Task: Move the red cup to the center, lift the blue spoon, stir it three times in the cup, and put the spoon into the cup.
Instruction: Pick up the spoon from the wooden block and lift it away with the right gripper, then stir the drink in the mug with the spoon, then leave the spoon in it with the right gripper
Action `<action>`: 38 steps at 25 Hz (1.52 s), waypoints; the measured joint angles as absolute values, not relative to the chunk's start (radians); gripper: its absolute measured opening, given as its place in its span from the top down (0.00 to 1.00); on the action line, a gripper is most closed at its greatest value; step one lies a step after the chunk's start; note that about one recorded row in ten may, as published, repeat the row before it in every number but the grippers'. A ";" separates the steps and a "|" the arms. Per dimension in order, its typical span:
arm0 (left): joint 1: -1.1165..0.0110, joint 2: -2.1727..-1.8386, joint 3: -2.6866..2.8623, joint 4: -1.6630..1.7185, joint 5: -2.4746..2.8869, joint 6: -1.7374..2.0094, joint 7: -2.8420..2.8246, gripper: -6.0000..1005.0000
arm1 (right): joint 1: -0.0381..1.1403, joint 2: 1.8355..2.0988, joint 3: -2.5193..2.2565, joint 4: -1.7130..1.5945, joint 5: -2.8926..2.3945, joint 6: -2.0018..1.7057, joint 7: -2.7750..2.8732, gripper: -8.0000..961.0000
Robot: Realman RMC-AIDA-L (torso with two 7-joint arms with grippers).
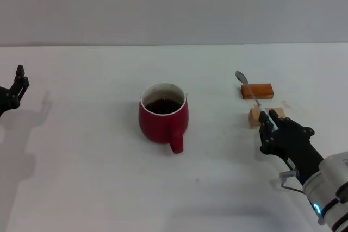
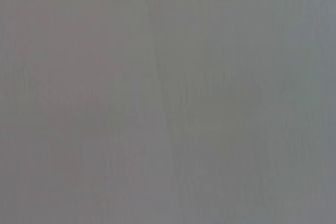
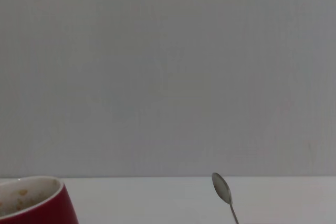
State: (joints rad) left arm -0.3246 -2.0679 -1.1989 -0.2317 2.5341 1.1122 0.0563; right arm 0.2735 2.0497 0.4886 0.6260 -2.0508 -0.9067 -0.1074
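Head view: the red cup [image 1: 163, 118] stands upright near the middle of the white table [image 1: 81, 177]; its white interior holds dark liquid well below the rim; its loop handle points toward the robot. The right gripper [image 1: 271, 117] is low over the table at the right, fingers clenched on the pale blue handle of the blue spoon [image 1: 251, 92]; the spoon slants away from the gripper, its grey bowl raised beyond the orange-brown block [image 1: 256, 91]. A tan block [image 1: 254, 118] sits just beside the gripper, partly hidden by it; whether the spoon touches either block cannot be told. The left gripper [image 1: 20, 82] is parked at the far left edge, well apart from the cup, fingers spread and holding nothing.

Left wrist view: only a plain grey surface; no object discernible.

Right wrist view: the cup's rim and red wall [image 3: 31, 200] show at one corner, brown residue on the white interior; the spoon's metal bowl [image 3: 221, 188] shows mostly against the white table.
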 joint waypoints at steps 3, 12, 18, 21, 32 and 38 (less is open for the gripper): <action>-0.322 -2.068 -1.199 -0.232 2.534 1.113 0.056 0.16 | 0.250 2.037 0.508 0.687 -2.048 -0.895 -0.178 0.86; -0.317 -2.068 -1.200 -0.232 2.534 1.116 0.055 0.16 | 0.101 1.968 0.674 1.062 -2.052 -0.702 -0.486 0.85; -0.315 -2.068 -1.200 -0.232 2.534 1.116 0.055 0.16 | 0.046 1.971 0.781 1.205 -2.053 -0.540 -0.600 0.86; -0.314 -2.068 -1.200 -0.232 2.534 1.117 0.055 0.16 | 0.020 1.980 0.843 1.273 -2.054 -0.440 -0.647 0.86; -0.313 -2.068 -1.203 -0.232 2.534 1.113 0.055 0.16 | -0.065 2.039 1.004 1.481 -2.125 -0.147 -0.753 0.85; -0.316 -2.068 -1.202 -0.232 2.534 1.112 0.055 0.16 | -0.106 2.076 1.126 1.616 -2.187 0.110 -0.740 0.86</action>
